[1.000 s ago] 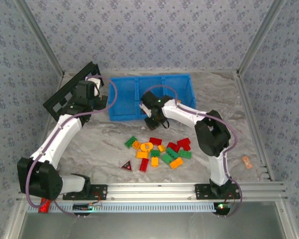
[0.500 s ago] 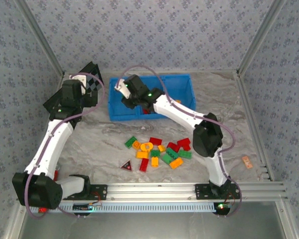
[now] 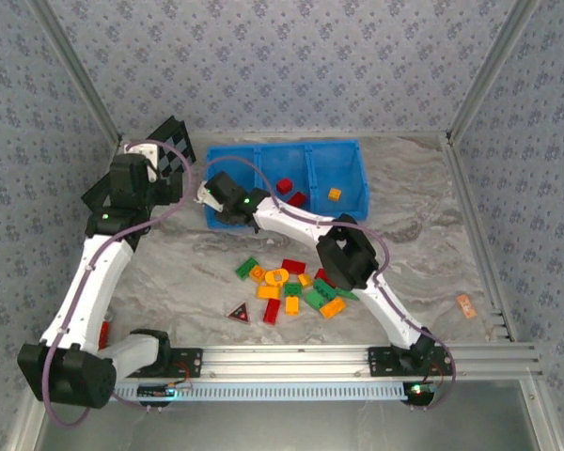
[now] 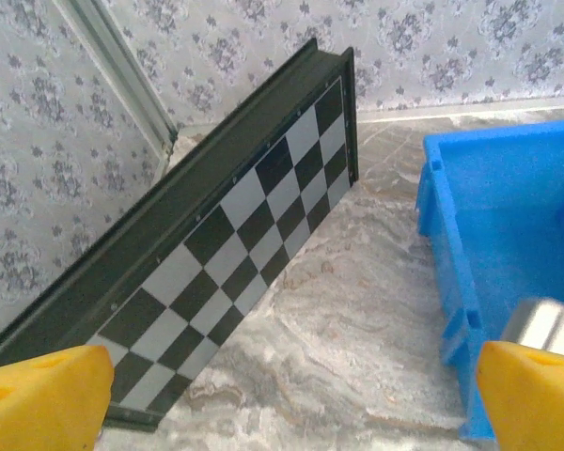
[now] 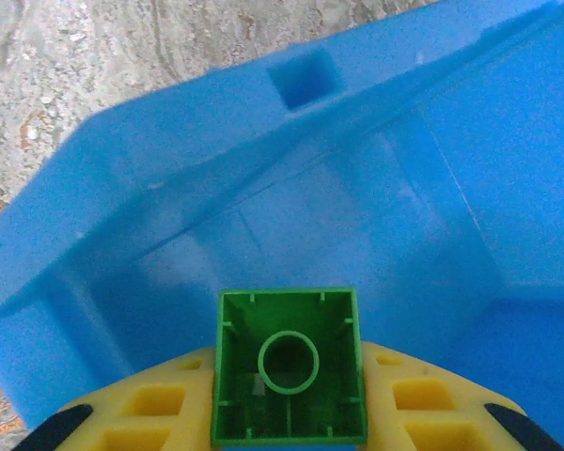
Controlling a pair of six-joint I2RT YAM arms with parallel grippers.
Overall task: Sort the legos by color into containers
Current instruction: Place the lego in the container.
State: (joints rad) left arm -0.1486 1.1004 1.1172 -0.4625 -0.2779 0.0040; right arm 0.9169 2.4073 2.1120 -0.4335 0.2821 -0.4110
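Right gripper (image 5: 289,409) is clenched on a green brick (image 5: 289,365), whose hollow underside faces the wrist camera. The yellow fingers (image 5: 141,418) press its two sides. The brick hangs over the left compartment (image 5: 291,221) of the blue bin (image 3: 282,147); what shows of that compartment's floor is bare. The bin sits by the far edge of the worktop, a little left of middle, and from above the right arm stretches across to its left end. The middle compartment (image 3: 277,164) holds two red bricks (image 3: 284,186), and the right compartment (image 3: 346,169) holds one orange-yellow brick (image 3: 334,194). The loose legos (image 3: 296,285) lie in a mixed heap of red, green and orange-yellow between the middle of the worktop and its near edge, with a dark red-edged triangle (image 3: 237,313) just beside them. Left gripper (image 4: 282,404) has its fingers spread wide and grasps nothing. It is up near the far-left corner, facing the checkerboard (image 4: 235,254). Step in hand, as I read it: delivering a green brick to the left compartment. The next move calls for a short descent inside the walls, well off the rim, then a clean release so the brick drops flat and does not bounce out. After that comes the trip to the heap for another.
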